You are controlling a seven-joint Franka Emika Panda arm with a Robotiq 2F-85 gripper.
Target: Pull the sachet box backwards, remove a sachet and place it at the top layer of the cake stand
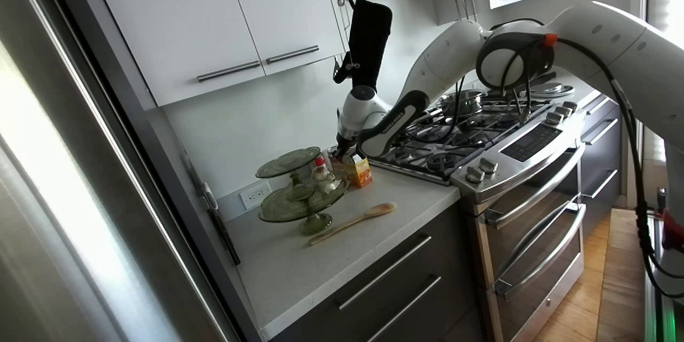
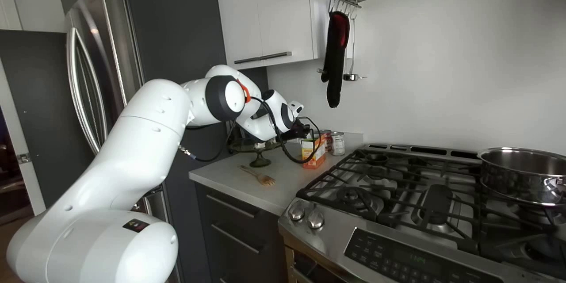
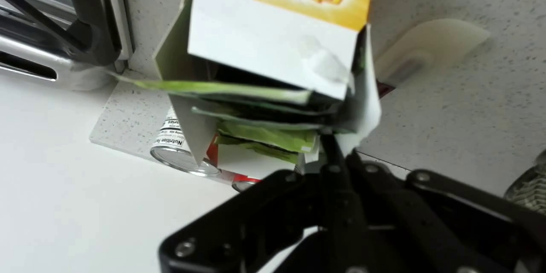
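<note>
Emergen-C box (image 3: 273, 38): on table (image 1: 299, 272), near edge beside gas stove (image 2: 398, 203), toward back corner. Side flap (image 3: 366, 108) seems pinched by clenched tool (image 3: 340, 148). Box to be drawn slowly toward front edge, kept level, so flap not torn, sachets (image 3: 268, 134) not spilled.

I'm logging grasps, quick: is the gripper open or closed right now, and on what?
Gripper: closed, apparently pinching a side flap of the sachet box, as seen in the wrist view.
</note>
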